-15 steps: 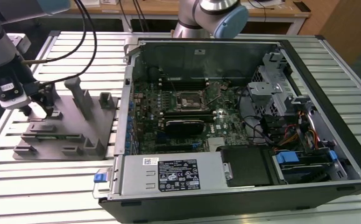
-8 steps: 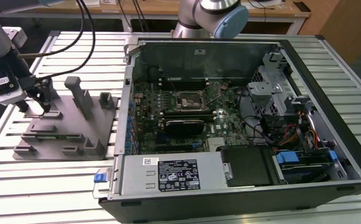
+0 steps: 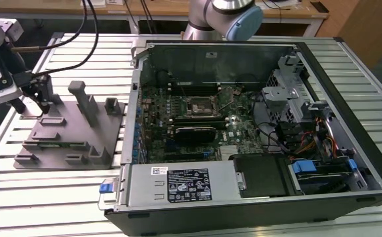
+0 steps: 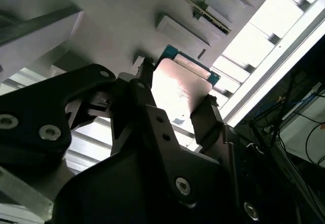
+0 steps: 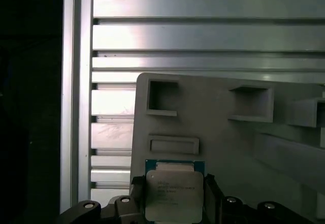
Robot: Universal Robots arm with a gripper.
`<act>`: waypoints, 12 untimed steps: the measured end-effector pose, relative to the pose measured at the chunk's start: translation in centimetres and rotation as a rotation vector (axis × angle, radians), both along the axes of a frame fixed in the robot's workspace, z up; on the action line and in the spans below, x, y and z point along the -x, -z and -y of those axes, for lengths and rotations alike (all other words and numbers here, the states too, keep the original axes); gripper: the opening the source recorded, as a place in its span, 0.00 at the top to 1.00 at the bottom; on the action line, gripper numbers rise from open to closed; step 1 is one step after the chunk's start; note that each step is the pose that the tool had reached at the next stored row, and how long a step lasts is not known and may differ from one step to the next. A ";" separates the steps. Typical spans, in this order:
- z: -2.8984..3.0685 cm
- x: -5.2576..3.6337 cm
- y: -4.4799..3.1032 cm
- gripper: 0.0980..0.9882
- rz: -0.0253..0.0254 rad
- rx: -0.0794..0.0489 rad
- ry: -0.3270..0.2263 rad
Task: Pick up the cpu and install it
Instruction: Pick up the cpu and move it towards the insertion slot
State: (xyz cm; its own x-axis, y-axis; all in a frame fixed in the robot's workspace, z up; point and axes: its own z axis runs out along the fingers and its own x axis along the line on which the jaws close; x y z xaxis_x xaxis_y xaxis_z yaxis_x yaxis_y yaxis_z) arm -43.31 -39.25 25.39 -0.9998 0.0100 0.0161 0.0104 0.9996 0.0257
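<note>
1. Table (image 3: 59,197): slatted aluminium top that carries everything I list below.

2. Computer case (image 3: 257,217): black, lying on its side with the panel off, on the exterior view's right. I can see drive cages, bundled cables and a silver power supply inside it.

3. Arm (image 3: 224,15): grey tube with a blue cap, standing behind the case at the far edge of the table.

4. Fixture plate (image 3: 52,148): grey plastic with upright posts and shallow pockets, flat on the table just beside the case, on the exterior view's left.

5. Motherboard (image 3: 233,131): green, on the floor of the case. Its square socket (image 3: 198,104) sits near the middle with the metal frame around it.

6. Gripper (image 3: 38,109): black, two-fingered, above the far corner of the fixture plate and well apart from the case. In the second wrist view its fingers (image 4: 205,117) press against two opposite edges of item 7, pinching it.

7. Cpu (image 5: 172,193): small flat square with a shiny metal top and a green rim, held between the fingers at the plate's corner, just beside a low rectangular pocket. Its underside is clear of the plate.
</note>
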 end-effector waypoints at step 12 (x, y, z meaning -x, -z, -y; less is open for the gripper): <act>-0.01 0.00 -2.63 0.49 0.0000 0.000 0.000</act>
State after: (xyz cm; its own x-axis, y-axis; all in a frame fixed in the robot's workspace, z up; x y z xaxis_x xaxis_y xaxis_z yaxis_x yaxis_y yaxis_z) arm -43.31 -39.24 28.01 -0.9998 0.0100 0.0161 0.0104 0.9996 0.0256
